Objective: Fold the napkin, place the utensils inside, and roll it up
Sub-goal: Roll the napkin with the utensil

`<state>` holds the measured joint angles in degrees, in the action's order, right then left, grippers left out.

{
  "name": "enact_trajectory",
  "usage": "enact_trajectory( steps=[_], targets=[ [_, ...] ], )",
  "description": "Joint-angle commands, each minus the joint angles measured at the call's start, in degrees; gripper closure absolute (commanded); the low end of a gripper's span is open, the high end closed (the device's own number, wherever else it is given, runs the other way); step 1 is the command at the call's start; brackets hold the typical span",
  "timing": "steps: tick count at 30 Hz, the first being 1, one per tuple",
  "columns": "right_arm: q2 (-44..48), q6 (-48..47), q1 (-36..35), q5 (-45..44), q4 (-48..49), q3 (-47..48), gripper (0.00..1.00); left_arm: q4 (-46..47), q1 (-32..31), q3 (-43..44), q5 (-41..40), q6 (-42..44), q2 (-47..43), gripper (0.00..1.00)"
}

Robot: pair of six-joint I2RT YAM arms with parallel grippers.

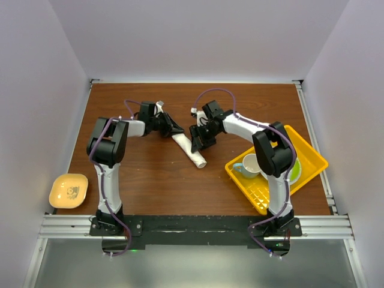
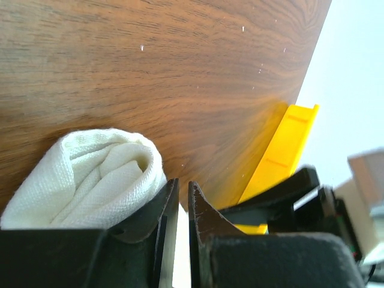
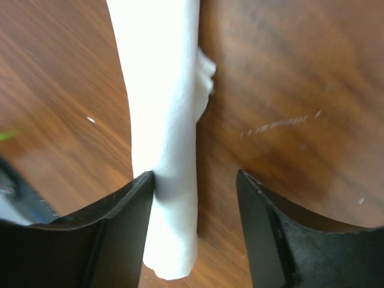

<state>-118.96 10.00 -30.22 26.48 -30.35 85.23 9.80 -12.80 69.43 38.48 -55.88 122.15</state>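
Note:
The napkin (image 1: 191, 150) lies on the wooden table as a tight white roll, slanting from upper left to lower right. My left gripper (image 1: 175, 127) sits at the roll's upper end. In the left wrist view its jaws (image 2: 183, 183) are almost together with a strip of white cloth in the narrow gap, and the rolled end (image 2: 96, 174) bulges beside the left finger. My right gripper (image 1: 197, 142) straddles the roll's middle. It (image 3: 195, 177) stands open: one finger (image 3: 141, 198) touches the napkin (image 3: 165, 90), the other stands apart from it. The utensils are out of view.
A yellow tray (image 1: 312, 157) at the right holds a pale cup (image 1: 249, 165) and a green plate (image 1: 296, 171); its edge (image 2: 288, 144) shows in the left wrist view. A small yellow dish (image 1: 68, 189) sits at the near left. White walls enclose the table.

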Motion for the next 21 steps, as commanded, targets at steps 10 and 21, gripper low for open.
enact_trajectory(
  steps=[10, 21],
  targets=[
    [9.09, -11.39, -9.5, -27.61, 1.34, 0.72, 0.2, -9.71, 0.4, 3.78, -3.41, 4.02, 1.95, 0.83],
    [-5.4, -16.94, -18.12, -37.46, 0.02, 16.63, 0.15, -17.8, 0.84, 6.51, -3.76, 4.64, 3.27, 0.83]
  ],
)
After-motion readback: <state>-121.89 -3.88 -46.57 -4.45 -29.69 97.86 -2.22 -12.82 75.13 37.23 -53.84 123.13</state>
